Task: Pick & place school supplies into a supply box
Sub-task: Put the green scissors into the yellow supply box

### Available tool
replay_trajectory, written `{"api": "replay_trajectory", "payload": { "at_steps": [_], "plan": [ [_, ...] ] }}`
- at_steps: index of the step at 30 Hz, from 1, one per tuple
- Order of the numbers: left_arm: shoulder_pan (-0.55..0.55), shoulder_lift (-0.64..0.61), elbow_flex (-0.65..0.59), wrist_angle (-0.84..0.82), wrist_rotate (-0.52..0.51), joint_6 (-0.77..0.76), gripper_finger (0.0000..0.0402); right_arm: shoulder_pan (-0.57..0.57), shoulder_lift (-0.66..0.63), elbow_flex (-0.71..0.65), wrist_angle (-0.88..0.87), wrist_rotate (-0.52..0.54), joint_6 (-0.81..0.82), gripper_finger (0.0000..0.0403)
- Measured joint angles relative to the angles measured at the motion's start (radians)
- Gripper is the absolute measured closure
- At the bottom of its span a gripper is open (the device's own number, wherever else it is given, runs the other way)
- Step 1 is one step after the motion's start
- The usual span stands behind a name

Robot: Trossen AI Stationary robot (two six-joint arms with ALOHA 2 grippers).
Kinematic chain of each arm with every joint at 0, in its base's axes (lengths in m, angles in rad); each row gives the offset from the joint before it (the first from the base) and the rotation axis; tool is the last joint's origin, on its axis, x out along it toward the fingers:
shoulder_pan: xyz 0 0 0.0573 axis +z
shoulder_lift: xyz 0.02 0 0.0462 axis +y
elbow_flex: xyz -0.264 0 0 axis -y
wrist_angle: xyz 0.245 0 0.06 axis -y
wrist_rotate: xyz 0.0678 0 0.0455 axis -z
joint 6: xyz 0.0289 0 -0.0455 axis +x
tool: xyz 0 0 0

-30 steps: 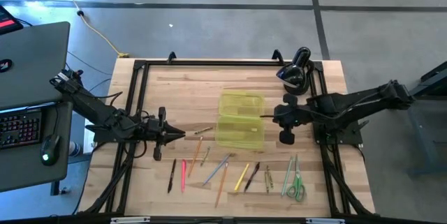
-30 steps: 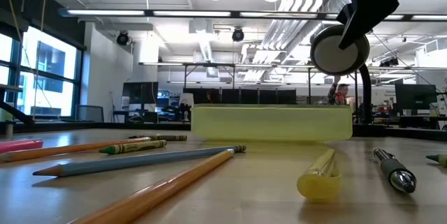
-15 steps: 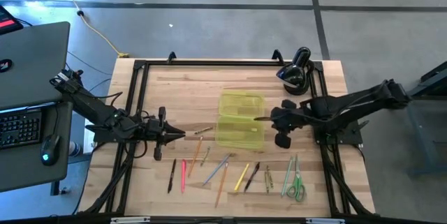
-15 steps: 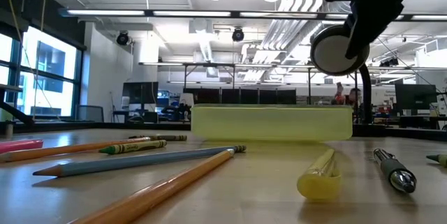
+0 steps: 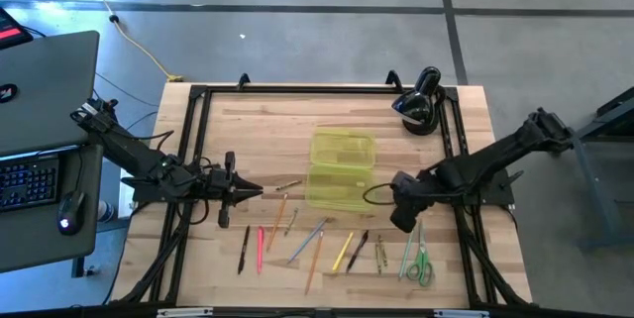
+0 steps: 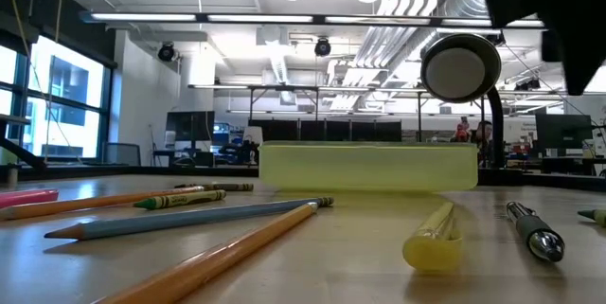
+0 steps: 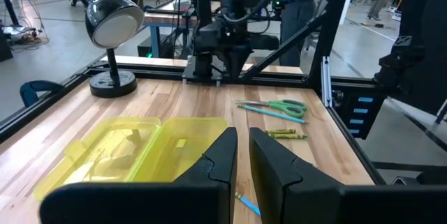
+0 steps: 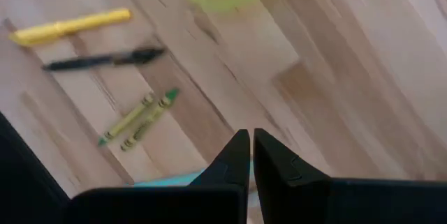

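Centrally on the table [image 5: 258, 110] lies the supply box [image 5: 342, 169], a translucent yellow-green case, opened flat; its near wall faces the low view [image 6: 367, 167]; nearer the front edge, the school supplies lie loose in a row: a black pen [image 5: 244, 250], a pink-red pen [image 5: 261, 249], a grey-blue pencil [image 5: 308, 240], an orange pencil [image 5: 314, 263], a yellow pen [image 5: 343, 252], a second black pen [image 5: 358, 251] and green-handled scissors [image 5: 422, 263]; one brown crayon [image 5: 288, 185] lies apart, between the box and the left arm; two green crayons [image 8: 140, 118] show in the right wrist view, just beside the second black pen.

Right claw [image 5: 404, 206]: fingers pressed together, pinching nothing, hovering just beside the front right corner of the box, above the row of supplies.

Left claw [image 5: 256, 191]: parked at the left side of the table, pointing toward the box; fingers [image 7: 222, 155] slightly parted, holding nothing.

A black desk lamp [image 5: 420, 102] stands at the rear right corner; a laptop [image 5: 45, 90] sits off the table to the left.
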Motion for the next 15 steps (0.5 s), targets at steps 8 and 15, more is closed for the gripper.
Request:
{"api": "replay_trajectory", "payload": {
  "at_steps": [8, 15],
  "plan": [
    [0.0, 0.0, 0.0, 0.0, 0.0, 0.0, 0.033, 0.105, 0.0, 0.067, -0.026, 0.111, 0.223, 0.0402],
    [0.0, 0.0, 0.0, 0.0, 0.0, 0.0, 0.033, 0.157, 0.029, 0.068, -0.052, 0.062, 0.395, 0.0402]
  ]
}}
